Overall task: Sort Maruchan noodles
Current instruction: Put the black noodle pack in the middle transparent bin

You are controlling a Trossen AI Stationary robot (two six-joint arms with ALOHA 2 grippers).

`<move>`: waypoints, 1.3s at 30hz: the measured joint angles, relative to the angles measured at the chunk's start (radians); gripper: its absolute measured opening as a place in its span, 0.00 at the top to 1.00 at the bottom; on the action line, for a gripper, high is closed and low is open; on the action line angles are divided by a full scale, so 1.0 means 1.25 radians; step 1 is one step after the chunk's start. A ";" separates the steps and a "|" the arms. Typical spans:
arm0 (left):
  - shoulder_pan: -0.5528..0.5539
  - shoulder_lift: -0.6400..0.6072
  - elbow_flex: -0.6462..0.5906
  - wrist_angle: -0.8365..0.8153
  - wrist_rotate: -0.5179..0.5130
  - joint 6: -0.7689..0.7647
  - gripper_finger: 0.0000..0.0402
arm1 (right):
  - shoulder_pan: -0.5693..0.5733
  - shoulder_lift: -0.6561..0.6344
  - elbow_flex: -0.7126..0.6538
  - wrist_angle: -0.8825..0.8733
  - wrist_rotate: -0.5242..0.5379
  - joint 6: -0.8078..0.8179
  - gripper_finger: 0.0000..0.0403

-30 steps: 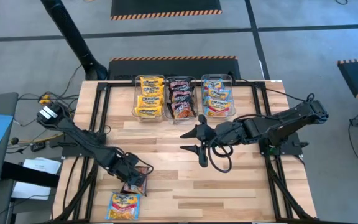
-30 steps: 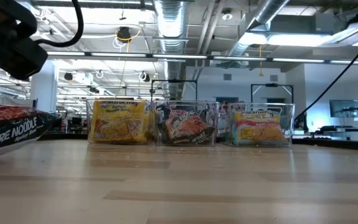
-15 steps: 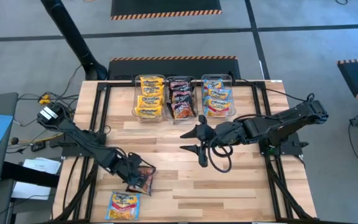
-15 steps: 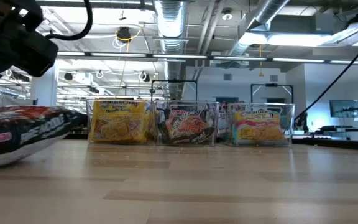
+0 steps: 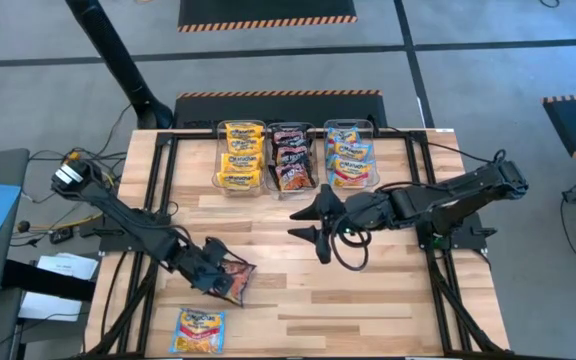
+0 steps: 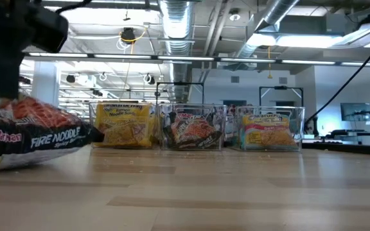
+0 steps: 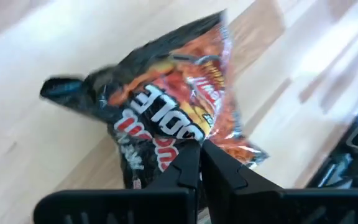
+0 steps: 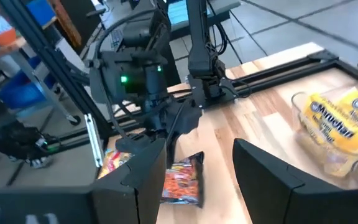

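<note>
A dark maroon-and-black Maruchan noodle packet [image 7: 166, 112] is at the table's near left, and my left gripper [image 7: 199, 160] is shut on it. In the high view the packet [image 5: 234, 282] shows just right of that gripper [image 5: 214, 275]. A light blue and orange packet [image 5: 200, 330] lies flat by the near edge. My right gripper [image 5: 306, 222] hangs open over the table's middle, holding nothing. My left gripper pinches the dark packet's crinkly edge [image 7: 194, 142] between its two shut fingers. The fingers slant down from above, from the table's left side. The packet sits tilted, its printed face [image 6: 40, 131] raised; whether its low end still rests on the wood I cannot tell.
Three clear bins stand in a row at the far edge: one with yellow packets [image 5: 240, 155], one with dark packets [image 5: 291, 158], one with light blue packets [image 5: 350, 155]. Bare wood lies between the bins and both grippers. Black rails [image 5: 158, 200] run along the table's sides.
My left gripper has gone up with the dark packet and rolled its wrist. The packet was tilted more steeply before and now sits flatter, its far end swung toward the table's right.
</note>
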State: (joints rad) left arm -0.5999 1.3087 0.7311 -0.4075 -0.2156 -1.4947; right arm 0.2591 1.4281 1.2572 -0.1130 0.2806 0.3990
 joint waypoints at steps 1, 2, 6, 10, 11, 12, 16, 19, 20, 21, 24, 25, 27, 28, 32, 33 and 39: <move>0.000 -0.011 0.000 0.000 -0.010 0.010 1.00 | -0.004 0.000 0.000 0.000 -0.010 0.017 0.48; 0.000 -0.024 0.001 0.001 -0.017 0.020 1.00 | -0.011 0.000 0.000 0.000 -0.029 0.033 0.48; 0.000 -0.066 0.002 0.005 -0.031 0.066 1.00 | -0.045 0.000 0.000 0.000 -0.125 0.094 0.48; 0.002 -0.094 0.003 0.005 -0.039 0.111 1.00 | -0.075 0.000 0.000 -0.002 -0.181 0.106 0.48; 0.005 -0.099 0.003 0.006 -0.039 0.124 1.00 | -0.082 0.000 0.000 -0.006 -0.185 0.106 0.48; 0.009 -0.104 0.003 0.007 -0.037 0.138 1.00 | -0.088 0.000 0.000 -0.013 -0.186 0.106 0.48; 0.043 -0.119 0.004 0.006 -0.024 0.205 1.00 | -0.115 0.000 0.000 -0.070 -0.224 0.103 0.48; 0.077 -0.128 0.004 -0.014 0.024 0.233 1.00 | -0.128 0.000 0.000 -0.120 -0.244 0.102 0.48; 0.086 -0.131 0.004 -0.025 0.044 0.239 1.00 | -0.130 0.000 0.000 -0.135 -0.244 0.102 0.48; 0.093 -0.133 0.004 -0.034 0.061 0.244 1.00 | -0.132 0.000 0.000 -0.147 -0.244 0.101 0.48; 0.106 -0.138 0.004 -0.046 0.101 0.267 1.00 | -0.136 0.000 0.000 -0.162 -0.247 0.082 0.48; 0.107 -0.138 0.004 -0.043 0.108 0.270 1.00 | -0.136 0.000 0.000 -0.162 -0.247 0.069 0.48; 0.107 -0.138 0.004 -0.039 0.115 0.268 1.00 | -0.136 0.000 0.000 -0.158 -0.247 0.051 0.47; 0.107 -0.135 0.004 -0.038 0.117 0.263 1.00 | -0.136 0.000 0.000 -0.158 -0.247 0.051 0.47; 0.107 -0.117 0.005 -0.037 0.144 0.254 0.99 | -0.135 0.000 0.000 -0.158 -0.247 0.050 0.43; 0.108 -0.113 0.005 -0.036 0.154 0.248 0.99 | -0.134 0.000 0.000 -0.158 -0.247 0.050 0.43; 0.110 -0.080 0.005 -0.037 0.202 0.223 0.86 | -0.120 0.000 0.000 -0.161 -0.247 0.048 0.42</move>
State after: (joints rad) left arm -0.4618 1.2092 0.7368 -0.4532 0.0374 -1.2164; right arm 0.1094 1.4282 1.2572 -0.3145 -0.0280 0.4597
